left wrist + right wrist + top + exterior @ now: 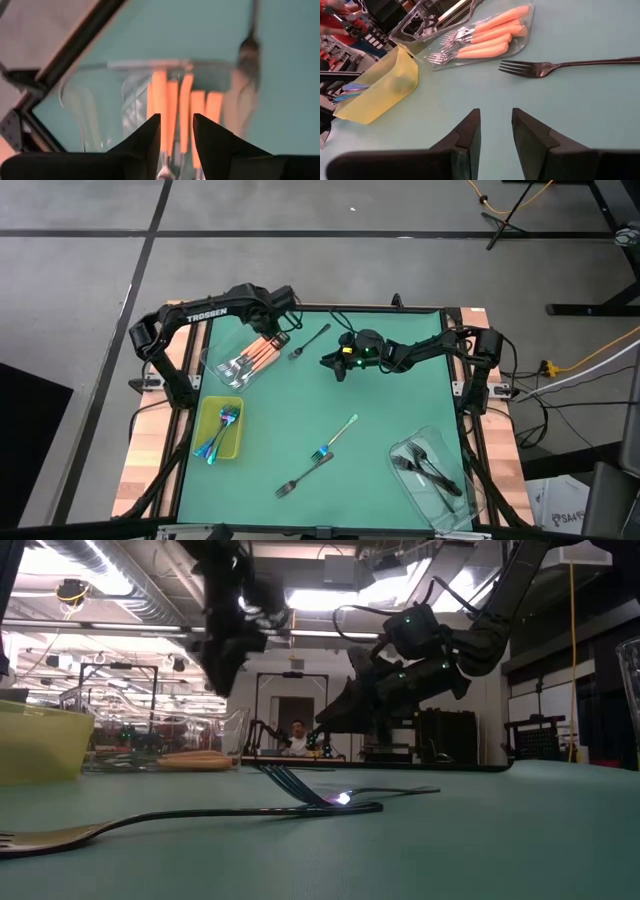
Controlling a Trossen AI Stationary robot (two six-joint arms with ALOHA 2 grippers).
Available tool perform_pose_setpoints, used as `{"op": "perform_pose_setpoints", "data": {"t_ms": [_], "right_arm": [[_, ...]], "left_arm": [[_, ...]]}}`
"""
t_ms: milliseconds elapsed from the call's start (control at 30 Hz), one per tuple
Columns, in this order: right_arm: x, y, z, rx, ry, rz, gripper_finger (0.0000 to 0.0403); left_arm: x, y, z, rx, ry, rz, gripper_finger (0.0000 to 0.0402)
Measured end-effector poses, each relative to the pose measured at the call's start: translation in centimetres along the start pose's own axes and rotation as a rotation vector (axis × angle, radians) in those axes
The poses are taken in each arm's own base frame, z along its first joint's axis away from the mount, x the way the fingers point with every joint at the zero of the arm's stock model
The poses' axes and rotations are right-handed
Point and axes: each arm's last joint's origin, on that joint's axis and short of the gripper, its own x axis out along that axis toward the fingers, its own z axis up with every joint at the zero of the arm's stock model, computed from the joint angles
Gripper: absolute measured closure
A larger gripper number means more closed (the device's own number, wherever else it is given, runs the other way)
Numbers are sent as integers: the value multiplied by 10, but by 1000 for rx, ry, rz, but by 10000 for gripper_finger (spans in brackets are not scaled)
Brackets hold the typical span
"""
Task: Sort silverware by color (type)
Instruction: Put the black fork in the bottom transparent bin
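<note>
High view, left to right: left hand (268, 332) hangs over a clear tub (215, 358) of orange-handled forks (252, 358), fingers parted, holding nothing. A dark fork (309, 341) lies just beside that tub. Right hand (331, 363), also unclenched and empty, hovers near this fork. Well below it on the green table (390, 405), two more forks (318, 453) lie loose.
</note>
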Motion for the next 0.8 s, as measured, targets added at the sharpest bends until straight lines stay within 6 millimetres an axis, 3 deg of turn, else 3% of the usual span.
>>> {"op": "perform_pose_setpoints", "data": {"t_ms": [233,533,800], "right_arm": [[0,0,0,1,2,-1,303],[1,3,-3,3,24,9,303],[6,30,-19,-50,71,75,303]], "left_arm": [[-26,-15,16,4,-166,-59,293],[-35,-32,28,-10,-341,-128,293],[-37,-35,46,47,-474,-301,293]]}}
